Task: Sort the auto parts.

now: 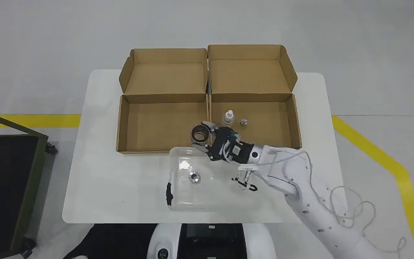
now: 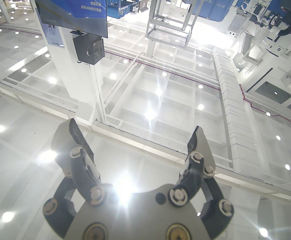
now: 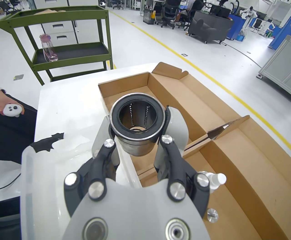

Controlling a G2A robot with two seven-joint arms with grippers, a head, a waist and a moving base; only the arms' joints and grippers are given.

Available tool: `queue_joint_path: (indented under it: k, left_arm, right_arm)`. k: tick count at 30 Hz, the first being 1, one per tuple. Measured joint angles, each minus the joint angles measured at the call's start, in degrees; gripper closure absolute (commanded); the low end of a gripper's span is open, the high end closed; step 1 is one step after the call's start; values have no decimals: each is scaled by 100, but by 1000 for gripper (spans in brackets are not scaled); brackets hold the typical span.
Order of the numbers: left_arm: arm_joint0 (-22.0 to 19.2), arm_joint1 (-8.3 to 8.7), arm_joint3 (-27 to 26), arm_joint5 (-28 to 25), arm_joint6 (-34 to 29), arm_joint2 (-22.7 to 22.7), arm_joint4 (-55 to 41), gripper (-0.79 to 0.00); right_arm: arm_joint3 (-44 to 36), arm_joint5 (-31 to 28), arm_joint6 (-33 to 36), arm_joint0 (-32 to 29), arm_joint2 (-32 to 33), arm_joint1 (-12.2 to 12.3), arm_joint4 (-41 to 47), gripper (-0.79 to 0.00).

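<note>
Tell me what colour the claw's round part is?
The round part is silver with a black rim; right wrist view shows it best.

No print is coming through clearly enough to read. In the left wrist view a hanging screen [image 2: 70,16] is showing a row of white characters on blue, appearing reversed and too small to make out. A poster [image 2: 54,34] on the white pillar [image 2: 72,86] beside it is carrying small print, equally illegible. Blue panels [image 2: 211,10] farther off are bearing faint white lettering.
</note>
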Motion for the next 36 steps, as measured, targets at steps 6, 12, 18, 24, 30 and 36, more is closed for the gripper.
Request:
queue_joint_path:
  k: [6, 12, 18, 24, 30, 36]
  left_arm:
    - [0, 0, 0, 0, 0, 0, 0, -785]
    - [0, 0, 0, 0, 0, 0, 0, -785]
    - [0, 0, 0, 0, 0, 0, 0, -785]
    - [0, 0, 0, 0, 0, 0, 0, -785]
    - [0, 0, 0, 0, 0, 0, 0, -785]
    - [0, 0, 0, 0, 0, 0, 0, -785]
  right_arm:
    - [336, 294, 160, 354, -384, -145, -159, 0]
    - [664, 512, 405, 687, -681, -287, -279, 0]
    - [1063, 678, 656, 1006, -943, -441, -275, 0]
    - [1419, 736, 933, 1284, -1126, -580, -231, 0]
    - [1827, 758, 1139, 1532, -1245, -719, -48, 0]
    - [2207, 629, 1268, 1765, -1306, -838, 192, -49]
